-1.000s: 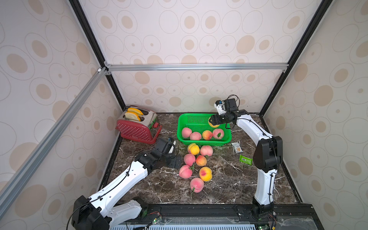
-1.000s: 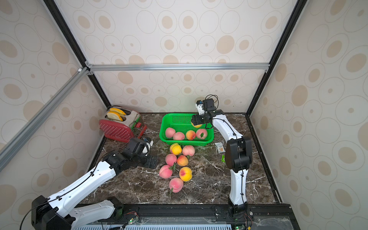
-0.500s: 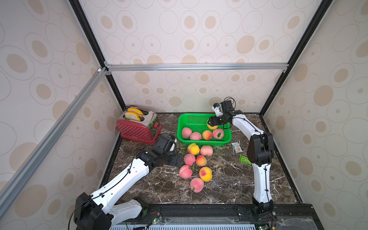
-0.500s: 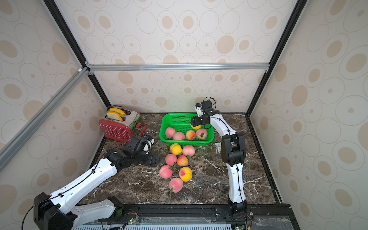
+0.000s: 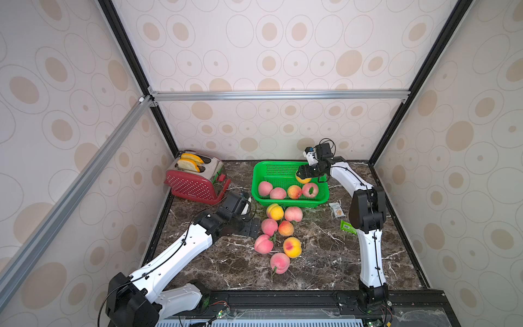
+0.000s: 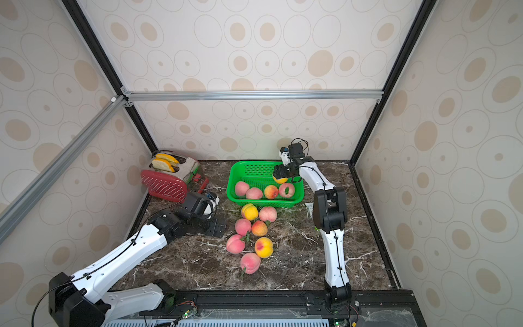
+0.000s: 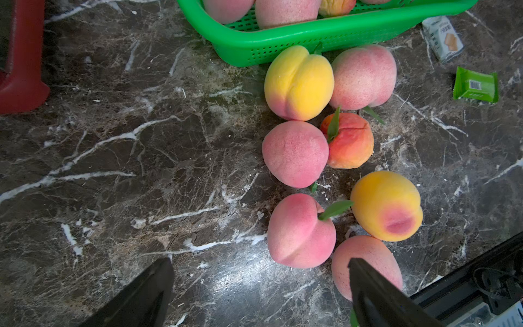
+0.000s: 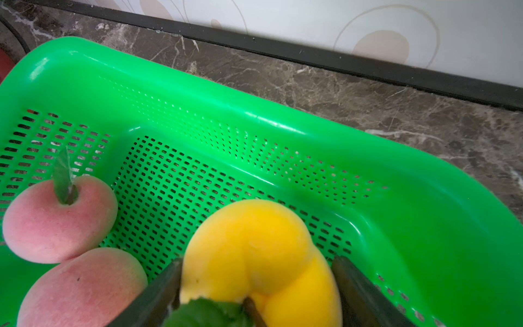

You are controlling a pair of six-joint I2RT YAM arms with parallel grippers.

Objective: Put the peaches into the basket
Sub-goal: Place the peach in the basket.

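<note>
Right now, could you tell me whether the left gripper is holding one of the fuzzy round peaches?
No, the left gripper is open over the dark marble tabletop, with the loose peaches beside it.

A dark, white-veined marble table (image 5: 325, 263) carries a bright green perforated plastic basket (image 5: 285, 201), a red-and-silver toaster (image 5: 192, 186), seven loose fuzzy pink, orange and yellow peaches (image 5: 269, 226), a small white packet (image 5: 336, 210) and a green packet (image 5: 347, 227).
</note>
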